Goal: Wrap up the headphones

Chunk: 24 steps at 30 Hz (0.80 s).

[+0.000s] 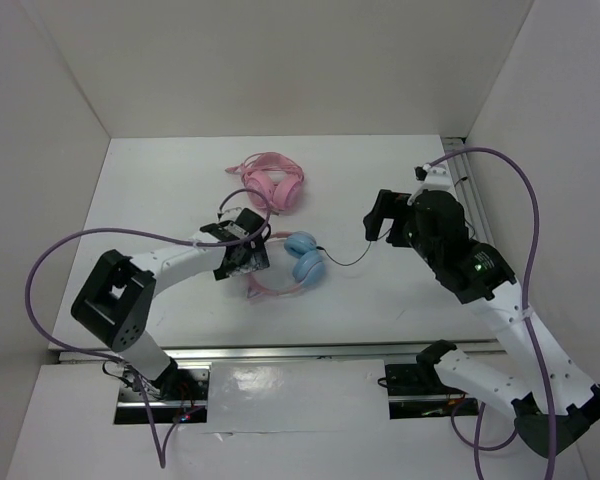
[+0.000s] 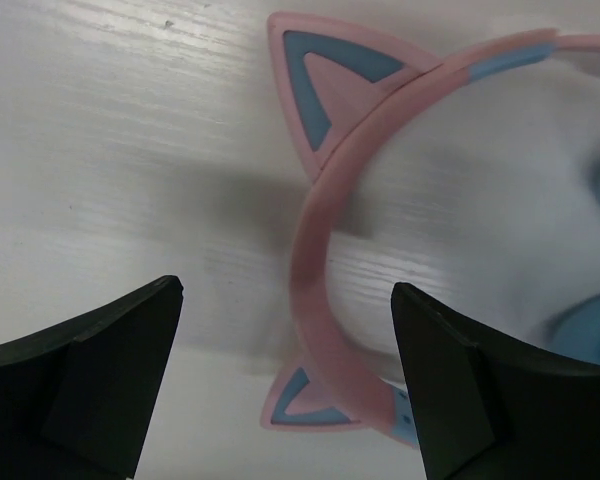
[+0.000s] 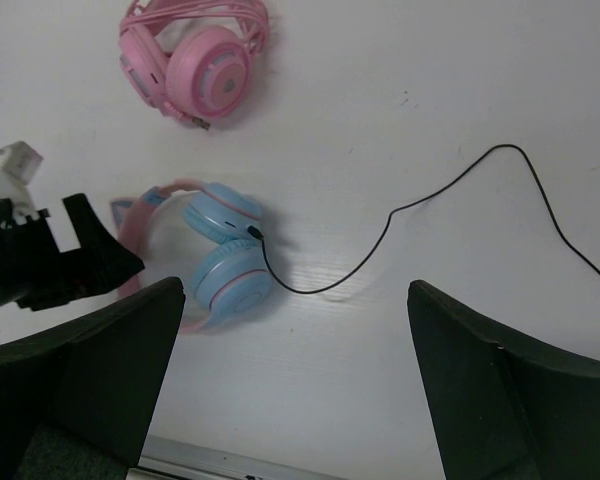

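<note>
The headphones (image 1: 305,256) lie mid-table, with their light-blue ear cups (image 3: 228,268) folded together and the pink cat-ear headband (image 2: 315,250) curving to the left. Their thin black cable (image 3: 380,232) trails loose to the right across the table. My left gripper (image 1: 248,262) hovers open just over the headband. In the left wrist view the band passes between the left gripper's (image 2: 288,300) spread fingers without touching them. My right gripper (image 1: 377,215) hangs open above the cable's far stretch; nothing sits between the right gripper's (image 3: 295,295) fingers.
All-pink headphones (image 1: 272,183) lie behind the blue pair, also seen in the right wrist view as pink headphones (image 3: 195,60). White walls enclose the table on three sides. A metal rail (image 1: 300,352) runs along the near edge.
</note>
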Each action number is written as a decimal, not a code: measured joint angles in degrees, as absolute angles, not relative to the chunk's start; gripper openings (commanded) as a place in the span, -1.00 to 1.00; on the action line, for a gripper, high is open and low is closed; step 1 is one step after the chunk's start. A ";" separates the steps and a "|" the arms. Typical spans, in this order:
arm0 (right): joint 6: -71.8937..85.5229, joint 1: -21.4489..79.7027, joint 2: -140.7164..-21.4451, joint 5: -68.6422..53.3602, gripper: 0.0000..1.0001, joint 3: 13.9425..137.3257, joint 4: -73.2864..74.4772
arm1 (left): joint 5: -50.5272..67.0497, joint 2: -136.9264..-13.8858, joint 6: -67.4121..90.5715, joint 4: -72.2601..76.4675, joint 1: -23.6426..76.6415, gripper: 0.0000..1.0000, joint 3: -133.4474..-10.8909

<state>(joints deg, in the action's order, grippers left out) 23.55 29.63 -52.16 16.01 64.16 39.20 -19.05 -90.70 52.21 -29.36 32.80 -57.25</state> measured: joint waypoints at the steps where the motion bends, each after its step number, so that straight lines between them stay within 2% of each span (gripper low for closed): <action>1: 23.51 29.61 -51.79 15.46 1.00 64.10 38.87 | -19.84 -91.72 52.66 -29.28 32.84 0.93 -56.88; 6: 23.44 29.63 -50.37 12.69 1.00 63.70 37.10 | -21.34 -94.56 52.90 -27.86 32.05 0.70 -56.75; 9: 23.22 29.61 -50.19 11.97 1.00 63.55 36.84 | -21.12 -94.80 52.86 -25.43 31.38 0.42 -55.72; 10: 23.11 29.61 -50.17 11.73 1.00 63.46 36.82 | -20.93 -95.02 52.77 -24.82 31.22 0.30 -55.24; 11: 23.09 29.63 -50.13 11.62 1.00 63.37 36.84 | -20.73 -95.48 52.84 -24.43 31.20 -0.01 -54.92; 13: 23.09 29.61 -50.09 11.44 1.00 63.31 36.82 | -20.62 -96.01 52.86 -23.20 31.22 -0.28 -54.81; 14: 23.09 29.61 -50.09 11.33 1.00 63.31 36.80 | -20.38 -96.05 52.75 -22.59 31.33 -0.38 -54.72; 18: 23.09 29.61 -50.04 11.27 1.00 63.31 36.71 | -19.62 -94.76 52.40 -20.34 31.24 -0.49 -52.73; 20: 23.11 29.61 -50.02 11.27 1.00 63.24 36.45 | -19.18 -94.02 51.59 -19.27 31.22 -0.88 -51.68; 21: 23.11 29.61 -50.02 11.22 1.00 63.13 36.25 | -19.03 -93.82 51.29 -18.94 31.22 -1.00 -51.37; 24: 23.09 29.63 -49.84 10.44 1.00 61.73 34.50 | -18.79 -93.47 50.92 -19.05 31.14 -1.00 -51.20</action>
